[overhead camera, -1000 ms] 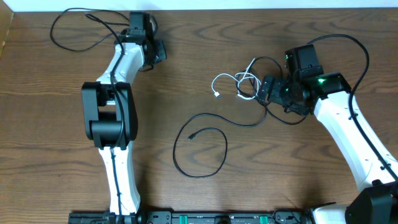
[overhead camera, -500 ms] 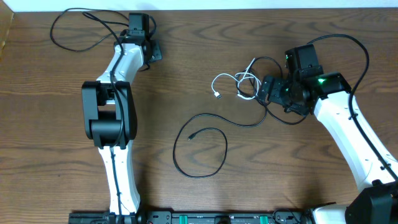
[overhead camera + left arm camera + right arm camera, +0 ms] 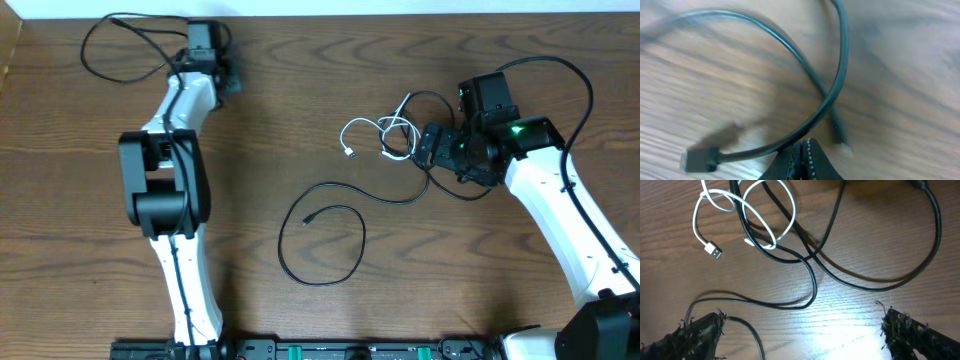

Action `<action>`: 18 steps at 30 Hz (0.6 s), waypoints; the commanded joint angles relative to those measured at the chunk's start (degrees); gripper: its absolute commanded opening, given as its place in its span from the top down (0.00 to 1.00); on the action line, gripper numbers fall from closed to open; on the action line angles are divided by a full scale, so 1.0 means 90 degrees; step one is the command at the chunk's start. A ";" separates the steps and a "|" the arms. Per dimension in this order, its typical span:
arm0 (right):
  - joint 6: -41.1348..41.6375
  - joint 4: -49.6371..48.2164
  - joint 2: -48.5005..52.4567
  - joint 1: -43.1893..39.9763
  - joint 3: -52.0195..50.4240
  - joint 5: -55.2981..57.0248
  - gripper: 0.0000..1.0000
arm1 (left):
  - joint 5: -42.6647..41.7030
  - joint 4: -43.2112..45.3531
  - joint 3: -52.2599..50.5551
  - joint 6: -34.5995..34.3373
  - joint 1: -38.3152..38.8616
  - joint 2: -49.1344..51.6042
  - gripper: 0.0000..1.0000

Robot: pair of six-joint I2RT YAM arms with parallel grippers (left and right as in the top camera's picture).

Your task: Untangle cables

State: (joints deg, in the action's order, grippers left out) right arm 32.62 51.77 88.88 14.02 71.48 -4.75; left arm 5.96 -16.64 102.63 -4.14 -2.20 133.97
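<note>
One black cable (image 3: 100,60) lies looped at the far left. In the left wrist view this cable (image 3: 805,75) crosses itself just past my left gripper (image 3: 802,145), with its plug (image 3: 697,159) lower left. The left gripper (image 3: 222,78) is shut, and I cannot tell if it pinches the cable. The white cable (image 3: 365,125) is tangled with a long black cable (image 3: 330,245) at centre right. My right gripper (image 3: 428,150) is wide open beside that tangle. In the right wrist view the white cable (image 3: 715,210) and black strands (image 3: 805,262) lie beyond the right gripper (image 3: 802,332).
A thick black robot cord (image 3: 585,90) arcs over the right arm. The table's far edge (image 3: 400,12) runs just behind the left gripper. The long black cable's plug (image 3: 308,218) lies at table centre.
My left gripper has moved left along the far edge, over the looped black cable. The right arm and the tangle have not moved.
</note>
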 commanded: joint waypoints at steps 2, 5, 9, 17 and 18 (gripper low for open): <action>0.0005 0.0034 0.0041 0.0036 -0.0017 -0.0015 0.01 | -0.0126 0.0440 -0.0039 0.1183 -0.0274 0.0087 0.92; 0.0007 0.0012 0.0041 0.0036 -0.0017 -0.0015 0.01 | -0.1032 0.0831 -0.0039 0.1462 -0.0321 0.0087 0.92; 0.0007 0.0017 0.0041 0.0036 -0.0017 -0.0015 0.01 | -0.1826 0.1445 -0.0036 0.1457 -0.0318 0.0078 0.92; 0.0005 -0.0017 0.0041 0.0036 -0.0017 0.0015 0.01 | -0.1824 0.0918 -0.0032 0.1423 -0.0325 -0.0393 0.92; 0.0005 -0.0032 0.0041 0.0036 -0.0017 0.0015 0.01 | -0.1732 0.0770 -0.0032 0.1379 -0.0328 -0.0430 0.92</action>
State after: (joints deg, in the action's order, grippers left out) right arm 32.62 51.77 88.88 14.02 71.48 -4.73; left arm -9.28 -7.27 102.61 7.77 -4.82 133.67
